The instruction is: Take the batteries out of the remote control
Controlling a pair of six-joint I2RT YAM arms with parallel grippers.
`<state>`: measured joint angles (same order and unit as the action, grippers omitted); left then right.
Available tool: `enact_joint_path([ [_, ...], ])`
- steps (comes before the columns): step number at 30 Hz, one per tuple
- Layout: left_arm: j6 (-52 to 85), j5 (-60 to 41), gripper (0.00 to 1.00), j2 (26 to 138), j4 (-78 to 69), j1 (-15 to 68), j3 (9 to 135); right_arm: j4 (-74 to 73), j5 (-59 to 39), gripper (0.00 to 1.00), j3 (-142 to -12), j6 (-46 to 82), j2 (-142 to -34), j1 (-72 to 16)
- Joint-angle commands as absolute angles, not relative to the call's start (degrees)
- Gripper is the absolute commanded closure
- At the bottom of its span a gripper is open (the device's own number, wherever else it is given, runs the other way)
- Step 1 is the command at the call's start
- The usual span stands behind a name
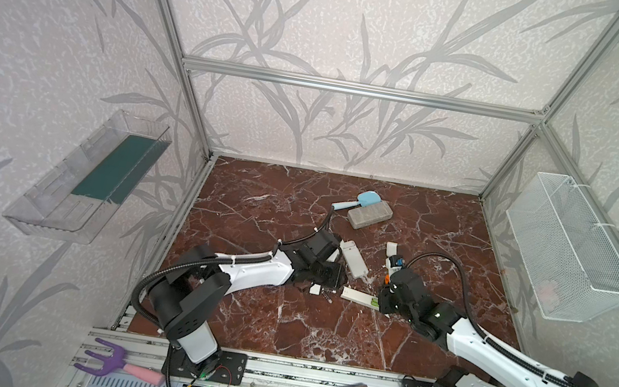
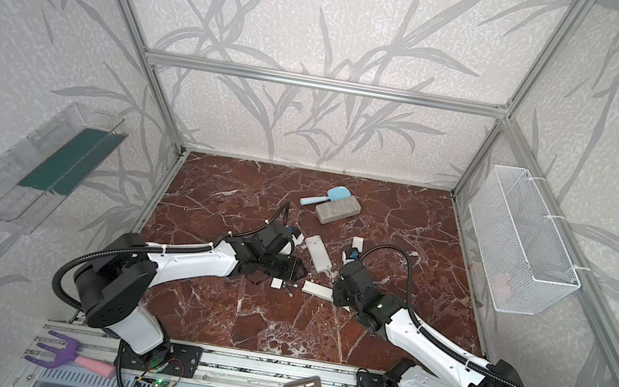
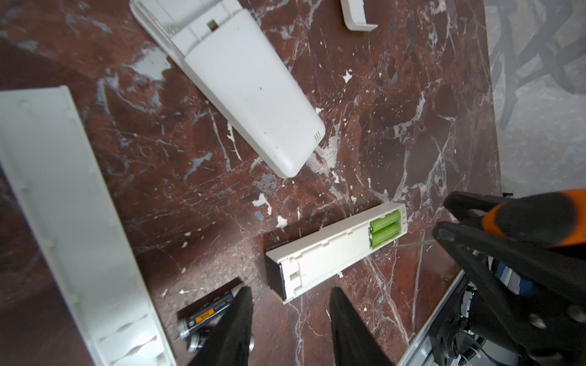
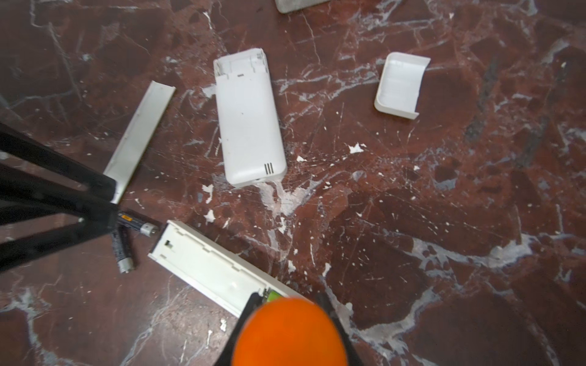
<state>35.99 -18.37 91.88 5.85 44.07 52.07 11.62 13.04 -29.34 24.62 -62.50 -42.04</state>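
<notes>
Counter [image 1: 319,331]: red-brown marble with white veins, boxed in by leaf-patterned walls and a metal frame; we see both arms reaching low over its middle.
Slim remote [image 3: 329,253]: white, lying back-up near the middle of the counter, with the battery bay at 1 end uncovered.
Green batteries [image 3: 385,228]: 2, lime green, side by side, seated in that open bay at the end nearer the right arm.
Dark batteries [image 4: 125,244]: 2 that we can count, loose on the counter just beside the slim remote's other end, partly hidden by the left arm's tip.
Left fingers [image 3: 239,323]: moderately apart with only bare counter between them, holding nothing. 1 finger hangs over the dark batteries, and we cannot tell whether it touches them.
Right fingers [image 3: 469,250]: closed around the orange-and-black handle of a screwdriver [image 4: 288,332].
Screwdriver shaft: thin and silvery, it reaches the slim remote's side just beside the green batteries; we cannot tell whether the tip touches.
Wide remote [image 4: 247,120]: white, back-up, apart from the slim remote and farther from the arms' bases, with its own bay uncovered at the far end.
Covers: a long white strip [image 4: 139,136] lies beside the wide remote, 1 end under the left fingers; a short curved cover [image 4: 401,85] lies well apart on the wide remote's other side.
Back of counter: a grey block [image 1: 369,214] sits with a pale blue brush [image 1: 356,203] right beside it.
Walls: we see a clear shelf [image 1: 87,176] on the left wall and a white wire basket [image 1: 572,249] on the right.
</notes>
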Motion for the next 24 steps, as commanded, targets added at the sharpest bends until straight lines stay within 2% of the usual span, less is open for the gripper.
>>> enact_joint_path([
  [1, 34.54, -15.82, 0.58, 90.44, 7.39, 43.72, 52.1, 6.47, 17.22, 1.0, -27.81, 26.93, -63.82, -42.01],
  [7, 34.62, -16.52, 0.57, 90.43, 7.35, 43.41, 51.77, -0.82, 21.38, 1.0, -26.81, 25.9, -66.19, -41.84],
  [11, 34.82, -16.85, 0.57, 90.28, 6.59, 43.11, 50.85, -1.73, 20.57, 1.0, -28.3, 25.07, -67.45, -41.57],
  [14, 34.59, -17.07, 0.58, 90.35, 6.39, 42.91, 50.87, -0.62, 20.32, 1.0, -28.59, 25.39, -67.37, -41.62],
  [20, 33.94, -18.21, 0.57, 91.52, 6.14, 42.3, 51.73, -5.5, 25.71, 1.0, -26.1, 24.16, -64.92, -41.4],
  [24, 33.92, -19.43, 0.57, 92.2, 6.32, 42.22, 52.72, -6.96, 24.55, 1.0, -26.91, 23.21, -64.97, -41.31],
])
